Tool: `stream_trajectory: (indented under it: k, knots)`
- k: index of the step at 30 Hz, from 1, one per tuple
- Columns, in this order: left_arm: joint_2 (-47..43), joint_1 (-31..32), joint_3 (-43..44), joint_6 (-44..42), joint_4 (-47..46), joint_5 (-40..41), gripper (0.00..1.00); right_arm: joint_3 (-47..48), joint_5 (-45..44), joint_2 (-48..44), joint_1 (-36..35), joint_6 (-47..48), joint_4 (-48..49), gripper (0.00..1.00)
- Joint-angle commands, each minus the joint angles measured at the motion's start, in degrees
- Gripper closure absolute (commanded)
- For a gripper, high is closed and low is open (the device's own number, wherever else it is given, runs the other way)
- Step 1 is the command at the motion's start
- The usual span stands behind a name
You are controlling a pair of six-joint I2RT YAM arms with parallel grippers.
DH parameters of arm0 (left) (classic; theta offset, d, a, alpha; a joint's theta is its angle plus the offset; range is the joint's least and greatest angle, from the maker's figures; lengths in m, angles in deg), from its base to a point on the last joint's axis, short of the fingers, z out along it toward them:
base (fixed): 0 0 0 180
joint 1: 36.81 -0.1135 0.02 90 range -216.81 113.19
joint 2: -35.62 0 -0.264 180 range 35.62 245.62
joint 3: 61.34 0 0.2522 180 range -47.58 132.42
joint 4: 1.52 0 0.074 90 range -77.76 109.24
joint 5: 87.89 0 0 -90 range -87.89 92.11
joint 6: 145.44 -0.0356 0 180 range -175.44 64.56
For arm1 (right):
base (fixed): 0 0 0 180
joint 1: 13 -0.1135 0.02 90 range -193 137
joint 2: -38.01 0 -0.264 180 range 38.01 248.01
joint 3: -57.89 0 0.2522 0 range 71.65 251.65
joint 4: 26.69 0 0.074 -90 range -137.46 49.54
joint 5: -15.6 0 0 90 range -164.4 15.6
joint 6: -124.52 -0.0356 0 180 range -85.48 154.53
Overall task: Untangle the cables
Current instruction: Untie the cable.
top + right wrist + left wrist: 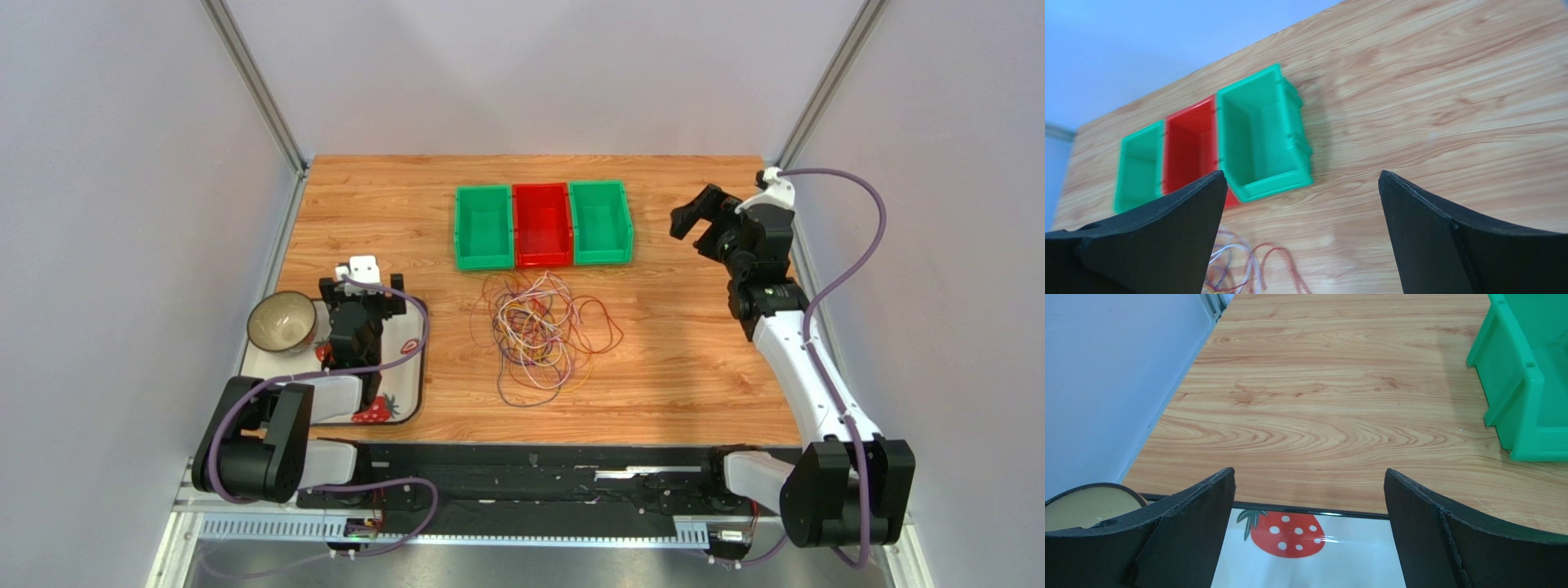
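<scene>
Here we are: the cables (537, 331) lie in one loose knot at the middle of the counter (687, 368). Purple, yellow, white and reddish-orange loops all cross one another, and one red loop trails out toward the right edge. Just beyond the pile, toward the far edge, three bins stand side by side: a green bin (483, 228), a red bin (542, 226) and a second green bin (600, 222). The left claw (1309, 478) hangs over a white tray (411, 368) by the left edge, fingers wide apart and holding nothing. A printed strawberry (1287, 533) shows beneath it, and a bowl (281, 321) sits at the tray's left end. The right claw (691, 222) is up near the far right corner, fingers spread too, gripping nothing, well apart from the pile.
</scene>
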Motion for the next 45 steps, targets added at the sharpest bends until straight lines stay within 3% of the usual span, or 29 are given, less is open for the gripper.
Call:
stream_trajectory:
  k: [1, 3, 4, 5, 6, 7, 8, 10, 11, 12, 13, 14, 15, 16, 19, 22, 26, 30, 32, 36, 45]
  knots:
    - [0.08, -0.54, 1.96, 1.16, -1.51, -0.1, 0.01, 2.61, 12.58, -1.71, 0.2, -5.24, -5.11, 0.0]
    - [-4.12, -0.46, 0.74, 0.02, -1.34, -2.81, 0.01, 3.31, 12.05, -2.86, -0.15, -5.07, -6.42, 0.01]
    - [-7.36, 0.59, 0.73, -1.98, 3.28, -2.21, 0.01, 5.4, 9.78, -3.3, -0.33, -4.8, -7.56, 0.01]
    - [-16.01, 3.82, 1.86, -3.13, 7.94, 1.8, 0.01, 6.64, 8.63, -3.74, -0.85, -4.63, -10.7, 0.01]
    - [-21.14, 4.81, 3.79, 0.51, 14.42, 3.49, 0.01, 7.7, 8.01, -3.75, -1.47, -4.36, -11.77, 0.01]
    - [-26.33, 4.91, 9.2, 5.07, 29.36, 3.77, 0.01, 9.19, 9.48, -3.75, -1.73, -4.19, -12.31, 0.0]
    - [-34.91, 4.82, 12.3, 9.81, 37.0, 3.42, 0.01, 9.03, 11.15, -3.92, -1.65, -4.88, -10.66, 0.0]
    - [-40.85, 4.82, 16.97, 22.37, 52.89, 5.5, 0.01, 5.88, 12.31, -4.19, -1.56, -9.69, -6.09, 0.0]
    - [-44.54, 4.73, 16.99, 32.17, 57.25, 16.84, 0.01, 1.25, 13.35, -3.84, -1.13, -17.12, -1.72, 0.0]
    - [-46.49, 4.38, 17.6, 53.42, 72.43, 20.0, 0.01, -1.58, 17.45, -3.05, 1.31, -19.54, 3.02, 0.0]
    - [-47.98, 3.77, 18.13, 53.11, 72.15, 18.2, 0.01, -4.3, 25.24, -2.09, 1.86, -23.13, 14.47, 0.0]
    - [-49.57, 2.46, 17.61, 48.06, 67.88, 6.0, 0.01, -7.12, 26.97, -1.03, 1.87, -26.74, 17.19, 0.01]
    - [-49.84, 2.36, 17.52, 41.92, 62.96, 1.01, 0.01, -5.75, 27.42, 1.41, 1.87, -25.64, 15.39, 0.01]
    - [-49.67, 2.36, 19.61, 42.03, 63.96, -1.83, 0.01, -2.87, 26.47, 2.66, 1.34, -23.02, 6.41, 0.01]
    - [-46.52, 2.36, 25.32, 40.89, 70.29, -4.84, 0.01, 5.15, 20.07, 4.86, -2.7, -15.18, -4.29, 0.03]
    - [-41.33, 2.36, 29.71, 39.66, 74.59, -7.21, 0.02, 5.95, 17.07, 4.95, -5.25, -14.91, -5.36, 0.05]
    - [-28.8, 3.14, 36.4, 35.63, 78.29, -16.33, 0.16, 10.51, 18.2, 9.25, -6.83, -13.24, -11.77, 0.09]
    - [-17.08, 11.74, 45.37, 27.29, 85.22, -13.91, 0.22, 12.81, 19.34, 13.12, -7.54, -12.1, -15.48, 0.1]
    - [-12.5, 17.02, 48.28, 26.04, 85.94, -12.41, 0.22, 12.11, 20.83, 13.92, -7.54, -11.13, -14.78, 0.09]
    - [-7.05, 19.14, 49.16, 27.26, 84.11, -16.53, 0.23, 14.03, 21.01, 15.06, -7.71, -8.06, -18.63, 0.09]
    - [7.89, 24.06, 55.48, 26.21, 85.06, -21.19, 0.41, 12.72, 21.71, 13.48, -7.71, -7.08, -18.56, 0.1]
